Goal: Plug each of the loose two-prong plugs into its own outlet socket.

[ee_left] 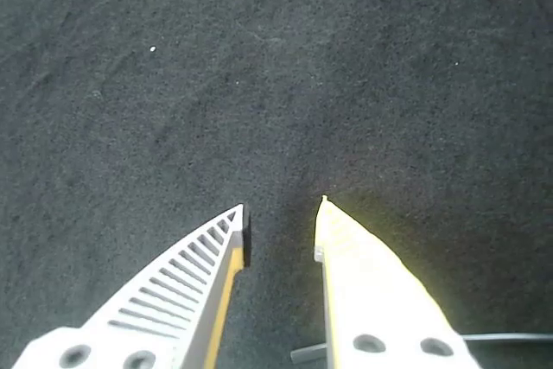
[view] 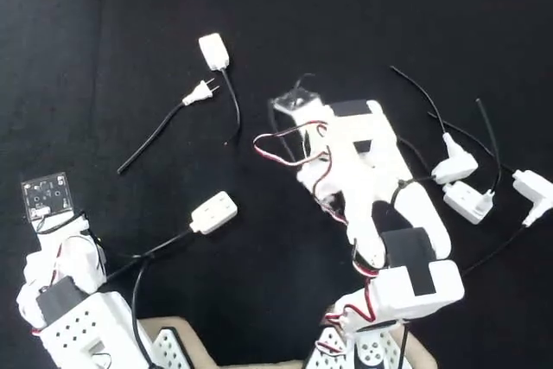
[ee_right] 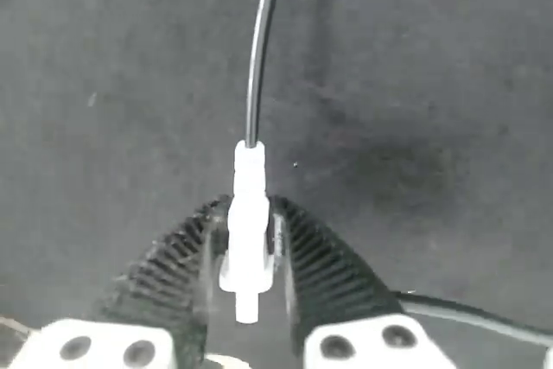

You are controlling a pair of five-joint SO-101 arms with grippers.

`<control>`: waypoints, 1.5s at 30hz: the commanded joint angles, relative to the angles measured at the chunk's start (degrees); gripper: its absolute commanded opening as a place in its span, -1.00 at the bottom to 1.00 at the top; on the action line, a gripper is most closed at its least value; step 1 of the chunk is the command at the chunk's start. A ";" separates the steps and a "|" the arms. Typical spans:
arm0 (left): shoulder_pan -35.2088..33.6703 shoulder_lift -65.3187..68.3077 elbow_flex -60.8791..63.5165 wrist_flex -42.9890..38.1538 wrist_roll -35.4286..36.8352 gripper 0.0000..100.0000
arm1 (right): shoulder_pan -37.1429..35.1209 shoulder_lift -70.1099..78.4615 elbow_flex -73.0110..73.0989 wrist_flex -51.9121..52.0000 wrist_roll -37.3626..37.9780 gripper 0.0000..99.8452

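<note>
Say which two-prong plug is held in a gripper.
The white plug clamped in the right gripper, black cord trailing away; the other loose plug lies free on the table, prongs bare.

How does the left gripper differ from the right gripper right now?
The left gripper has its jaws open with nothing between them; the right gripper has its jaws shut on a white plug. The right gripper's plug trails a black cord; the left gripper holds none. Both sit over the black table cover.
</note>
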 commanded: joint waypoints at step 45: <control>0.48 -0.18 -0.31 -0.44 -2.11 -0.72 | -10.46 13.14 -9.45 3.52 -8.79 -0.62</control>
